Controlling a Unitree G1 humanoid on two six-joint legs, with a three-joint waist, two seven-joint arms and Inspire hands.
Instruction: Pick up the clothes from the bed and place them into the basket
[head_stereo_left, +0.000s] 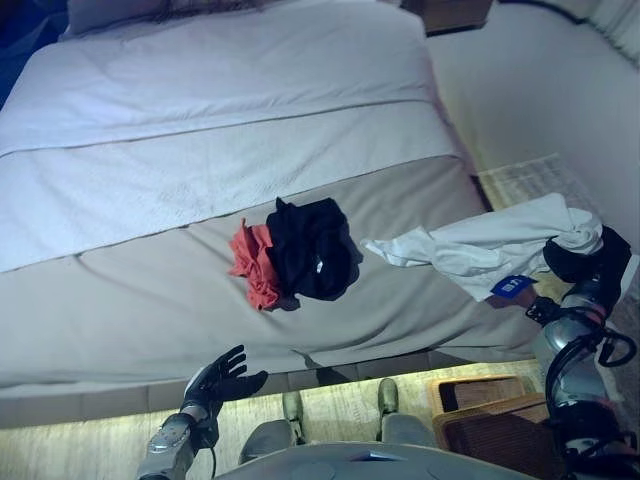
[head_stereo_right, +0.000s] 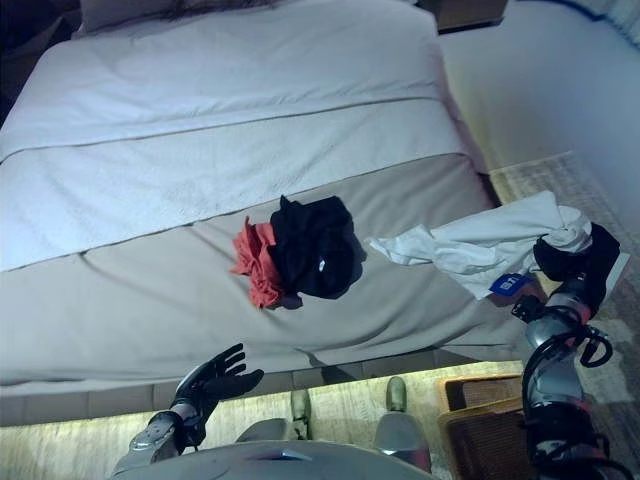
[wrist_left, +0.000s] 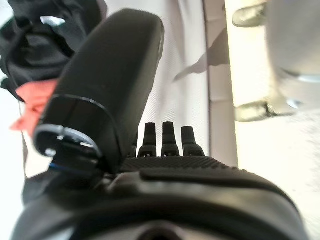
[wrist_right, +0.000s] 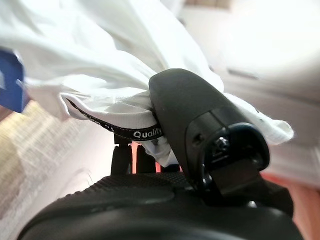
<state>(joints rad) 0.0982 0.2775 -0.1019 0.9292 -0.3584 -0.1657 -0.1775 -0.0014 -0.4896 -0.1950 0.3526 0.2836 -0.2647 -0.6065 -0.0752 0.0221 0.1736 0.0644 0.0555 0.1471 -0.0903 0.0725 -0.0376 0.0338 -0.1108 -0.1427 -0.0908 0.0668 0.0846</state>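
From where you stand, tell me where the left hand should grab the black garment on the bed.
Probably pinch the bunched top of the black garment, coming down from above on its near left side. It lies crumpled in a raised heap partly over the red garment, so the folds give the fingers something to gather. The open left hand hangs at the bed's near edge.

The basket (head_stereo_left: 490, 425) at the lower right is half hidden behind the right arm and cut by the frame's edge. The black garment (head_stereo_left: 312, 248) covers part of the red garment (head_stereo_left: 255, 265). The white garment (wrist_right: 100, 65) hides most of the right hand's fingers (wrist_right: 122, 155).
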